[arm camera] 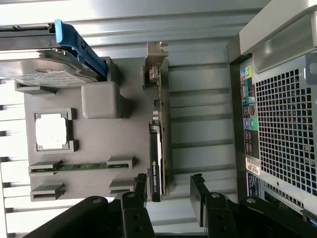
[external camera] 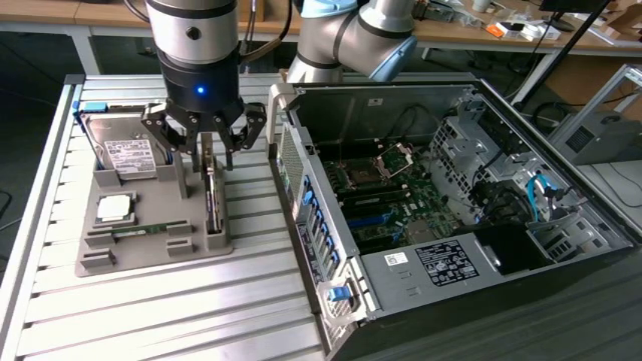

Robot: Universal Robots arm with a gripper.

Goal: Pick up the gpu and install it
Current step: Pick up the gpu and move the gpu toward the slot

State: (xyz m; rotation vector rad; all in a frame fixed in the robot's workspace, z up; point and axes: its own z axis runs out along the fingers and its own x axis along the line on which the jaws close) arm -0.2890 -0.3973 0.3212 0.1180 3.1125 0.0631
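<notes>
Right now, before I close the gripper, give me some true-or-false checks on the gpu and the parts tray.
1. The gripper is open and straddles the gpu. True.
2. The gpu is seated in the computer case. False: it stands on edge in the grey tray.
3. The hard drive sits in the tray. True.
4. The memory stick lies inside the case. False: it is in the tray.

Hard drive (external camera: pixel 125 150), processor chip (external camera: pixel 116 208), memory stick (external camera: pixel 150 228) on grey tray (external camera: pixel 140 259), open computer case (external camera: pixel 381 101)
</notes>
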